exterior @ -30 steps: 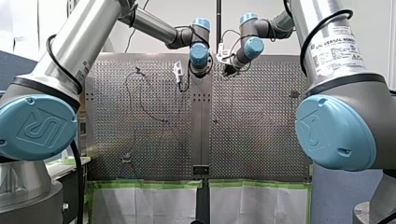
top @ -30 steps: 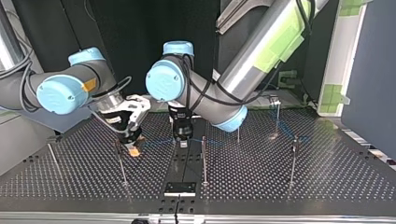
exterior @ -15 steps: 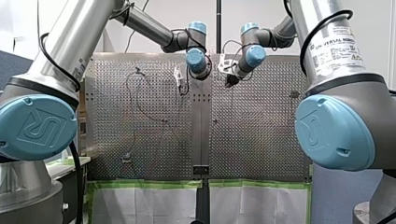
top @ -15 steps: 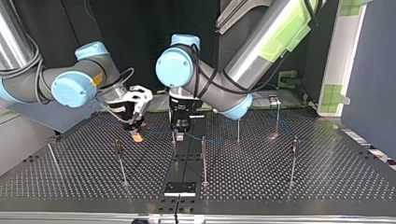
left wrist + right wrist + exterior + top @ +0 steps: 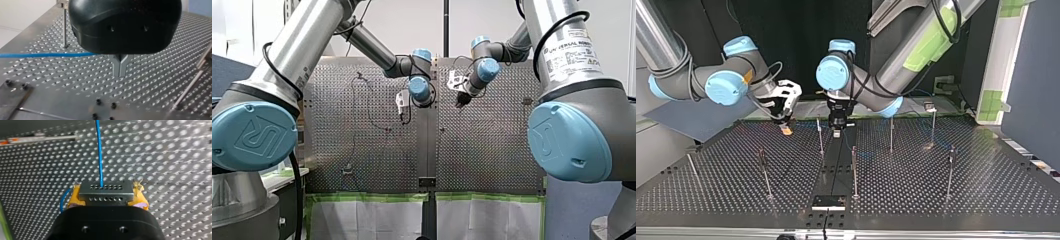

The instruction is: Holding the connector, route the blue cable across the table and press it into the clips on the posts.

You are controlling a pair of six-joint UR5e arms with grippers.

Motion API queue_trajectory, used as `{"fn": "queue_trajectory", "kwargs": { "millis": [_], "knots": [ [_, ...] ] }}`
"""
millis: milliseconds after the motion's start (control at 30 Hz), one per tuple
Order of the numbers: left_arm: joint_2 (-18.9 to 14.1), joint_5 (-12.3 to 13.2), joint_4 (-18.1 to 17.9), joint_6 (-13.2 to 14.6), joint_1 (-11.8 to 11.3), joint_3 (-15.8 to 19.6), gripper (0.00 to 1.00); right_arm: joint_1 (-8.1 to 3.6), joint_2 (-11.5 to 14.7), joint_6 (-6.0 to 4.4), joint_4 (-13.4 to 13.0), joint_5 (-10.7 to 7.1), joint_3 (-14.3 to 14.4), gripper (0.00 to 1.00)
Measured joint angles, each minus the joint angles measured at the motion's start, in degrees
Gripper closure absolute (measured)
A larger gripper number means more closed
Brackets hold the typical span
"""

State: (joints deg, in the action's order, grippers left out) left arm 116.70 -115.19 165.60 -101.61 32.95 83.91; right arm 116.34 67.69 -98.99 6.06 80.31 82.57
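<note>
In the right end effector (image 5: 106,196), connector (image 5: 106,190).

My left arm (image 5: 307,45) and my right arm (image 5: 557,15) are silver tubes with light-blue round joint caps (image 5: 252,135) and black external cables (image 5: 296,195). My right arm bears a white UNIVERSAL ROBOTS label (image 5: 573,55). My left gripper (image 5: 120,75) has a black rounded housing and grey metal fingers (image 5: 116,67). My right gripper (image 5: 106,195) has a black housing and yellow pads (image 5: 73,198).

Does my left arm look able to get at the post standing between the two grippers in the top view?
Probably yes. The post stands close beside my left gripper, with nothing between them; my right gripper, holding the connector, is on the post's other side.
</note>
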Motion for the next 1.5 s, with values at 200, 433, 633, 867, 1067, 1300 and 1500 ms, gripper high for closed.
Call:
{"fn": "queue_trajectory", "kwargs": {
  "millis": [200, 433, 633, 867, 1067, 1300, 1500],
  "knots": [
    [0.03, 3.11, -3.33, -0.29, 0.4, 3.34, 1.0, 0.01, -0.04, -0.17, -1.61, 0.24, 2.94, 1.0],
    [1.48, 4.96, -6.86, -0.45, 0.89, 6.87, 1.0, 0.0, -0.04, -0.58, -3.72, 1.22, 5.05, 1.0],
    [4.38, 6.69, -9.95, -1.52, 1.09, 9.94, 1.0, -0.03, -0.08, -0.16, -5.83, 3.41, 5.58, 1.0],
    [6.05, 8.44, -13.32, -2.96, 0.97, 13.31, 1.0, -0.51, -0.38, 1.37, -7.97, 6.69, 6.88, 1.0],
    [6.15, 9.75, -14.51, -4.08, 1.13, 15.87, 1.0, -0.61, -2.4, 2.19, -8.27, 7.11, 7.11, 1.0],
    [7.52, 11.26, -13.47, -4.67, 1.08, 14.85, 1.0, -0.7, -4.7, 2.34, -9.33, 5.87, 7.13, 1.0],
    [8.28, 11.87, -11.53, -5.49, 0.68, 11.56, 1.0, -0.73, -5.67, 2.1, -11.01, 3.53, 7.12, 1.0]
  ]
}}
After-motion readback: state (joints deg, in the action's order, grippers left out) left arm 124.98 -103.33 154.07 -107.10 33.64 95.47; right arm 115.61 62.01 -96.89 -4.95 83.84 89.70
